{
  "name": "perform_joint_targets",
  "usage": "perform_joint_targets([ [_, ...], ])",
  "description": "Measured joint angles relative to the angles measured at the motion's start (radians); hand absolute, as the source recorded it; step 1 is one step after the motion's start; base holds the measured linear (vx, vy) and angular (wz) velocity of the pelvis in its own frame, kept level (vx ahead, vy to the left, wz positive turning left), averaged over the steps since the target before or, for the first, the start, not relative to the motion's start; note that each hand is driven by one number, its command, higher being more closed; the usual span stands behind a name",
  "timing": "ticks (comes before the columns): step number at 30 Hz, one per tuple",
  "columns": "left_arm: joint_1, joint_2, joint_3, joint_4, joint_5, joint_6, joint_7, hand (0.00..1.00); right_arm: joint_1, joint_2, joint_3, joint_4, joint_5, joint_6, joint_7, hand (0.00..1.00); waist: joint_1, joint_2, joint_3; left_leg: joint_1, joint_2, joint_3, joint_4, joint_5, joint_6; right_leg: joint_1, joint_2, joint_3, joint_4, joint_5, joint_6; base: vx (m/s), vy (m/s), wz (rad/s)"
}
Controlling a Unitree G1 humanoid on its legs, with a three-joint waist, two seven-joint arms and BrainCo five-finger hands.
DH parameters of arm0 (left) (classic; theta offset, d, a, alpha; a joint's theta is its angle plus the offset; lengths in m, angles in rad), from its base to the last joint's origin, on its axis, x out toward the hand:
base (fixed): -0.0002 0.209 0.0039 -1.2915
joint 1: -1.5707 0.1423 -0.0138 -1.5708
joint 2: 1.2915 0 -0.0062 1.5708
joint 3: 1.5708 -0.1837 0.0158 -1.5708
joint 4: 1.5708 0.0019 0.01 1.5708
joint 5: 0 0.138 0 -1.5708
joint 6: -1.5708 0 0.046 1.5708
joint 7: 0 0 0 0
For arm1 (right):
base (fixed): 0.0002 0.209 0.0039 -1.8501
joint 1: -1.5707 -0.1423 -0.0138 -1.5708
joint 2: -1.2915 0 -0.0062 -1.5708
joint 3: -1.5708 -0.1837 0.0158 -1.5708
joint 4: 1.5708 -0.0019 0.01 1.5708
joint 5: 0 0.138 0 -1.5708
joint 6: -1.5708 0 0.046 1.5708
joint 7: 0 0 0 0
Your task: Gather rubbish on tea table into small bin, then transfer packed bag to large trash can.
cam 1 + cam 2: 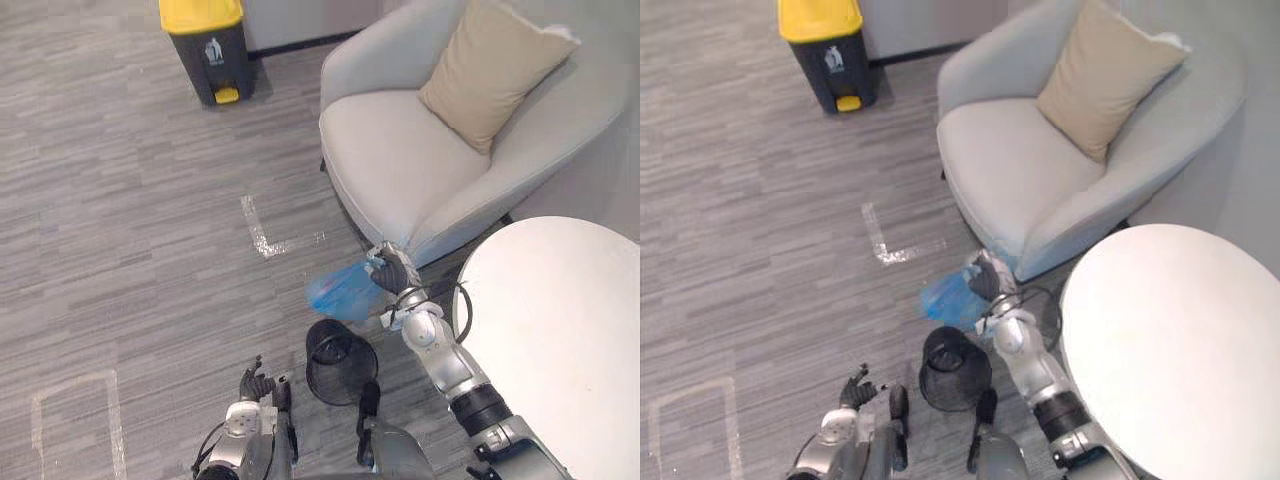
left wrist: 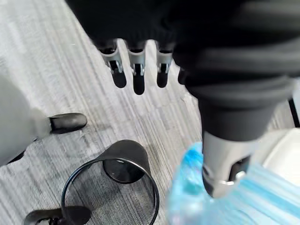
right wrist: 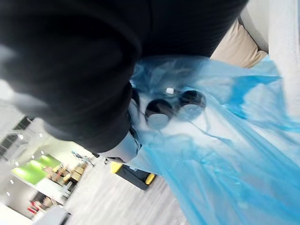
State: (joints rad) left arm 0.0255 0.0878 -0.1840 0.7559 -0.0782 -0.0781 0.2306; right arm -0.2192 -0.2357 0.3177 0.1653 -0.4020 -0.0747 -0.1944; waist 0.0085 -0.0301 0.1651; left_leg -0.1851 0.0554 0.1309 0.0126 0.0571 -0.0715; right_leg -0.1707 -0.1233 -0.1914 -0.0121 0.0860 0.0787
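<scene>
My right hand (image 1: 388,272) is shut on the gathered top of a blue plastic bag (image 1: 338,292), which hangs just above the floor beside the armchair. In the right wrist view its dark fingertips (image 3: 159,112) are curled into the blue plastic (image 3: 225,159). The small black mesh bin (image 1: 340,362) lies on its side on the floor right below the bag, with no liner in it. My left hand (image 1: 257,383) hangs low to the left of the bin, fingers (image 2: 137,70) straight and holding nothing. The large dark trash can with a yellow lid (image 1: 207,45) stands far off at the back.
A light grey armchair (image 1: 420,150) with a tan cushion (image 1: 495,70) stands behind the bag. The round white tea table (image 1: 560,330) is at the right. White tape marks (image 1: 262,238) lie on the grey floor between here and the trash can.
</scene>
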Motion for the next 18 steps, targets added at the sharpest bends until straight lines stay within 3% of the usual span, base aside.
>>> perform_joint_targets([
  [4,0.043,0.021,-0.027,-0.15,0.02,0.001,-0.017,0.0,0.072,-0.006,0.0,-0.077,0.106,-0.025,0.064,1.0,-0.009,0.0,-0.015,0.044,-0.006,-0.003,-0.031,0.0,-0.003,0.035,0.0,0.013,-0.025,0.007,0.006,-0.01,0.026,-0.1],
  [9,0.094,0.066,-0.066,-0.426,0.039,-0.004,-0.022,0.0,0.139,-0.076,-0.001,-0.17,0.225,-0.057,0.128,1.0,-0.011,0.002,-0.045,0.106,-0.011,-0.004,-0.08,0.003,-0.001,0.063,0.001,0.039,-0.03,0.009,0.01,0.03,0.008,-0.15],
  [13,0.106,0.12,-0.08,-0.644,0.039,-0.048,-0.039,0.0,0.168,-0.163,-0.001,-0.228,0.344,-0.073,0.186,1.0,-0.015,0.006,-0.073,0.131,-0.015,-0.003,-0.107,0.019,0.008,0.075,0.001,0.042,-0.03,0.005,0.012,0.06,0.003,-0.02],
  [18,0.105,0.171,-0.103,-0.747,0.066,-0.072,-0.039,0.0,0.168,-0.213,0.001,-0.281,0.477,-0.077,0.239,1.0,-0.014,0.008,-0.092,0.167,-0.02,0.001,-0.115,0.017,0.011,0.105,0.0,0.045,-0.031,0.003,0.01,0.05,0.007,-0.03],
])
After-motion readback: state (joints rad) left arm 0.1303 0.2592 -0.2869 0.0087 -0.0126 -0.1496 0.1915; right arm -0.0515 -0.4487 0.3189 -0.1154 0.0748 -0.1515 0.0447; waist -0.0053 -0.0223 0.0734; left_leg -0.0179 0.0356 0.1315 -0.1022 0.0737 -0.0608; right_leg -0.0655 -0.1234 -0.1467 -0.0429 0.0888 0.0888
